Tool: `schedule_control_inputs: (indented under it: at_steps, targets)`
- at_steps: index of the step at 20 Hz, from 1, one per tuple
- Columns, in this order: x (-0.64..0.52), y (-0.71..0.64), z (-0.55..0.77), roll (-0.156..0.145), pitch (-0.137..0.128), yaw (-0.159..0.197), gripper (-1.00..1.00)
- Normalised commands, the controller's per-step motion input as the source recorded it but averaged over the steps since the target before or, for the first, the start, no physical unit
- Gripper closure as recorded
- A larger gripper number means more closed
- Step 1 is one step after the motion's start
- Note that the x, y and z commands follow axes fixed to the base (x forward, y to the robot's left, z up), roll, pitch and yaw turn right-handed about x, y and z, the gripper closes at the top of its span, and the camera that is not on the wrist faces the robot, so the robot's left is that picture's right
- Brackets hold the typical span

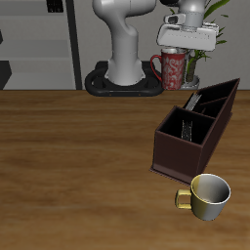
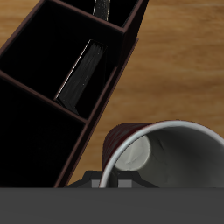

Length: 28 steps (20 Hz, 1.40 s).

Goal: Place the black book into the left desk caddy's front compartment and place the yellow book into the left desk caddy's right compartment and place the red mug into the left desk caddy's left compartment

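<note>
My gripper (image 1: 175, 51) is shut on the rim of the red mug (image 1: 174, 70) and holds it upright in the air, behind the far end of the dark brown left desk caddy (image 1: 180, 156). In the wrist view the mug (image 2: 166, 149) shows its grey inside, just outside the caddy's wall (image 2: 112, 83). The black book (image 2: 83, 74), with white page edges, stands in one long narrow section. Another book (image 2: 107, 7) shows in the section beyond it, also seen in the exterior view (image 1: 192, 101); I cannot tell its cover.
A pale yellow-cream mug (image 1: 208, 195) stands near the table's front edge, in front of the caddy. The robot's base (image 1: 122, 78) stands at the table's back. A green plant (image 1: 207, 49) is behind the gripper.
</note>
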Motion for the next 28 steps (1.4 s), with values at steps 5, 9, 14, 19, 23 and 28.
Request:
schedule_control_inputs:
  at_steps: [5, 9, 14, 19, 23, 28]
  targets:
    - [-0.02, 0.33, 0.05, 0.029, 0.004, 0.01, 1.0]
    - [-0.03, 0.31, 0.04, 0.064, 0.007, 0.006, 1.0]
    - [0.15, 0.32, 0.02, 0.021, 0.028, -0.017, 1.0]
    - [-0.04, 0.36, 0.08, 0.033, -0.013, 0.003, 1.0]
    - [-0.01, 0.35, -0.13, 0.057, 0.05, -0.036, 1.0]
    - [0.1, 0.13, -0.1, 0.024, 0.027, 0.0, 1.0]
